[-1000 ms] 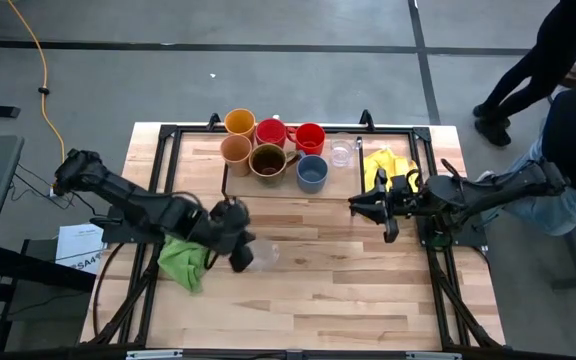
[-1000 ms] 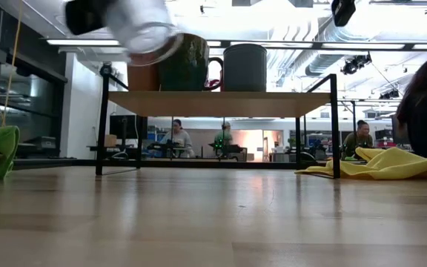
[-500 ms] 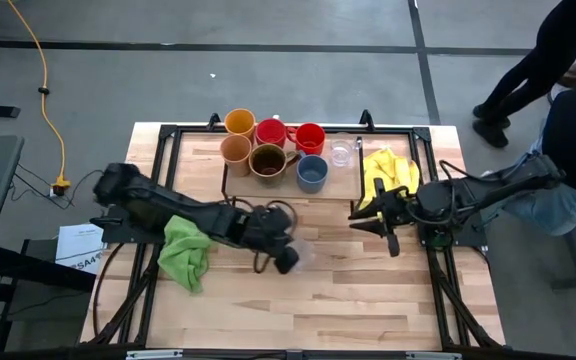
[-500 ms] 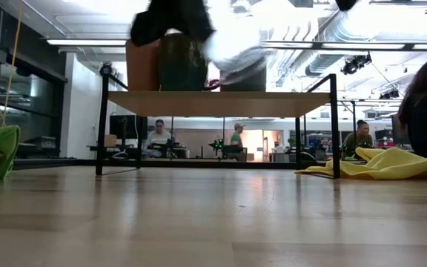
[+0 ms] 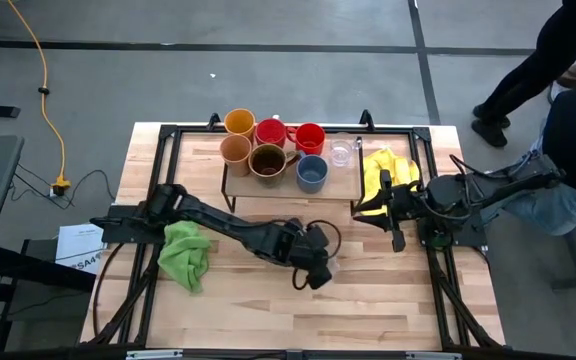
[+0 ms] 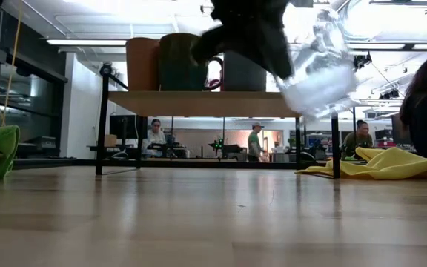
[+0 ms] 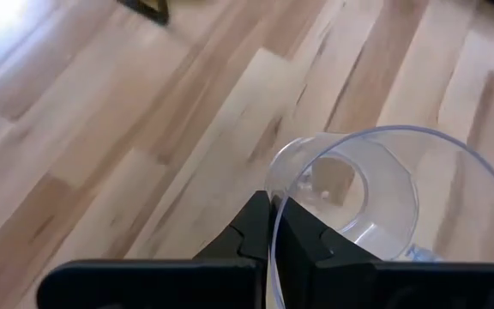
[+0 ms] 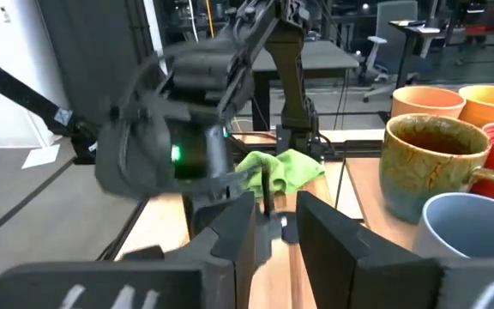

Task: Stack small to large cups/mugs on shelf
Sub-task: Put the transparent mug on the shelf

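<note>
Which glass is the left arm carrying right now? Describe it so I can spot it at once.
Start at the shelf with its cluster of mugs, then move toward the table's front to the left hand. The clear glass is pinched there by its rim, tilted and off the tabletop. The other clear glass stands upright on the shelf.

We find almost no text that can be read. In the high view, at the lower left of the frame, a white sheet of paper lies on the floor beside the table, and it carries some dark printed characters; we cannot make them out with any certainty. The mugs, the shelf, the cloths and the arms show no label, brand or number that we can read. In the low view and the wrist views we also see no legible sign.
</note>
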`<state>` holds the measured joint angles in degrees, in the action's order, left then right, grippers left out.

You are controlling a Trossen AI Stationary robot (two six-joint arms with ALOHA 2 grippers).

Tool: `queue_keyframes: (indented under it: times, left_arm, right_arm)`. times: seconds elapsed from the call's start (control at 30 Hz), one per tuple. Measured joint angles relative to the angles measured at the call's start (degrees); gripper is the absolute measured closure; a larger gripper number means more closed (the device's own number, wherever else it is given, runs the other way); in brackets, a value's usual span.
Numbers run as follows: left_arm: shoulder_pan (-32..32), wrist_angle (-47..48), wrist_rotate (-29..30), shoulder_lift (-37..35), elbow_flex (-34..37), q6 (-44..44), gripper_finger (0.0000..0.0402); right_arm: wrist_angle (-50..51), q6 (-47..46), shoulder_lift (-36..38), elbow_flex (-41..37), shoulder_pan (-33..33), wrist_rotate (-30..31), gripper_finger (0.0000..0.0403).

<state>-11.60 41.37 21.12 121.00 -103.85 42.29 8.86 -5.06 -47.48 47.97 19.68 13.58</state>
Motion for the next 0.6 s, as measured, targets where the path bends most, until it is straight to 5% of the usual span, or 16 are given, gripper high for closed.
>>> queue_keyframes:
  times: [0.6]
  left_arm:
    - [0.00,0.81,0.15,4.83,-0.55,-4.06,0.0401]
  right_arm:
    - [-0.05,-0.44,-0.09,0.00,-0.02,0.00,0.0322]
